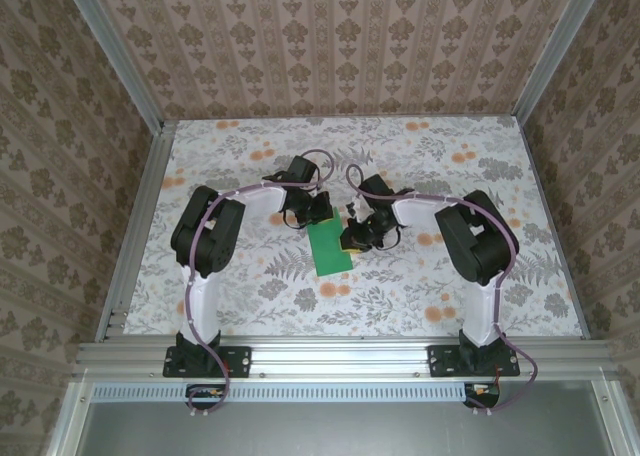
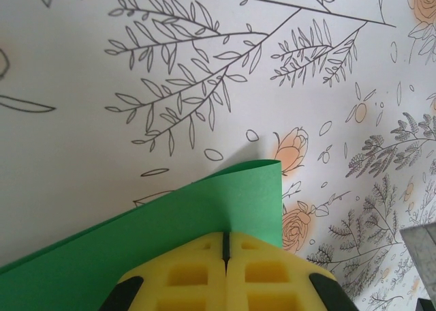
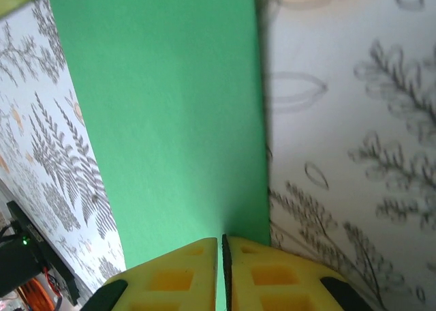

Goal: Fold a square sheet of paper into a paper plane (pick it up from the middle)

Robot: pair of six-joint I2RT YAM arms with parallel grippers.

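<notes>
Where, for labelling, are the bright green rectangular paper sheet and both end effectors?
Bright green paper sheet (image 1: 329, 251): top view, centre.
Left end effector (image 2: 225, 246): left wrist view, fingertip seam.
Right end effector (image 3: 223, 249): right wrist view, fingertip seam.

So the right gripper (image 3: 223, 249) has its yellow pads (image 3: 170, 278) slightly apart at the near edge of the green paper (image 3: 170, 120), floral tabletop (image 3: 354, 188) on either side.

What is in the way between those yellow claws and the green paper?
Nothing visible. The left gripper is pinched shut on an edge of the paper, and the right gripper is slightly open at an edge.
</notes>
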